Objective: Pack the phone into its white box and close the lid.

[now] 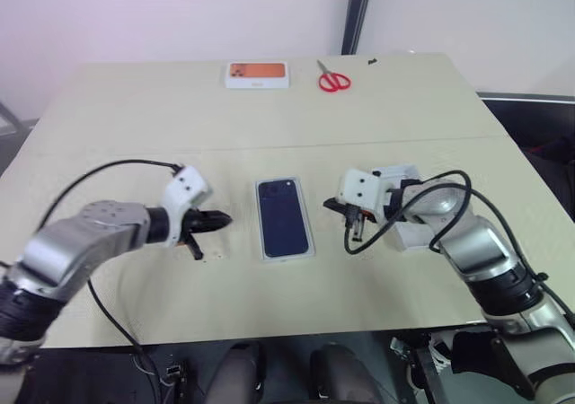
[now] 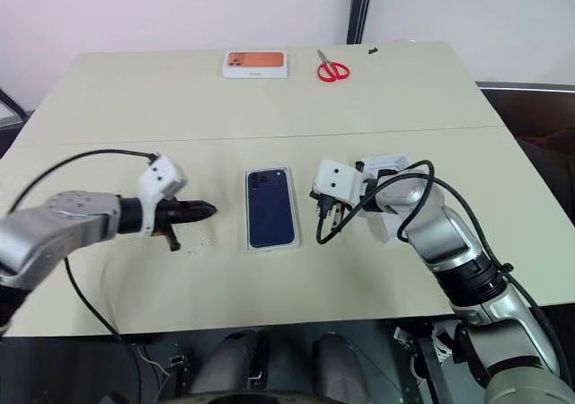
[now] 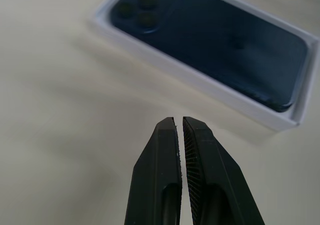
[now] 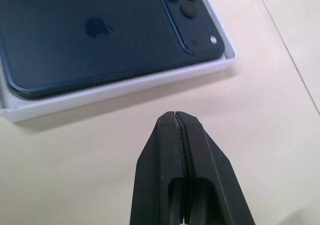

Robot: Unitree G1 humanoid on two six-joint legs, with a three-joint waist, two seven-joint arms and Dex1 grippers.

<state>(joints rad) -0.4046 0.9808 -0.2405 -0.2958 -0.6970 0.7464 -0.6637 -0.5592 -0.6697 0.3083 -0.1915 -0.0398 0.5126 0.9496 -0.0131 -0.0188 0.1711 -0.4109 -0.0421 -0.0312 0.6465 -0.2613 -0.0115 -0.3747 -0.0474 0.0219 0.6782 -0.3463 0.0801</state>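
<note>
We see a big pale surface point(image 1: 269, 126) with a thin line running across its middle. Two silver arms reach in over the near edge, one from each side.

In the middle of the surface sits the white box point(image 1: 286, 255), flat and open at the top. The phone point(image 1: 284, 215) lies inside it with its dark blue back up. Its round camera eyes are in the corner at the far end, away from us. In the wrist views we see the white walls of the box along some sides of the phone.

The left fingers point(image 1: 223, 218) are to the left of the box, near it but not touching it. They point toward the box. In the left wrist view the two black fingers point(image 3: 160, 155) are almost pressed together, with just a thin gap, and they hold nothing.

The right fingers point(image 1: 353, 233) are to the right of the box, also near it and not touching. In the right wrist view the black fingers point(image 4: 200, 160) are pressed tight together and they hold nothing.

Just behind the right arm a white thing point(image 1: 415, 234) lies on the surface. The arm hides most of it, so we cannot tell what it is.

At the far edge of the surface lies a white box with an orange picture point(image 1: 257, 74). Beside it lie small red scissors point(image 1: 333, 80). Both are well apart from the phone.
</note>
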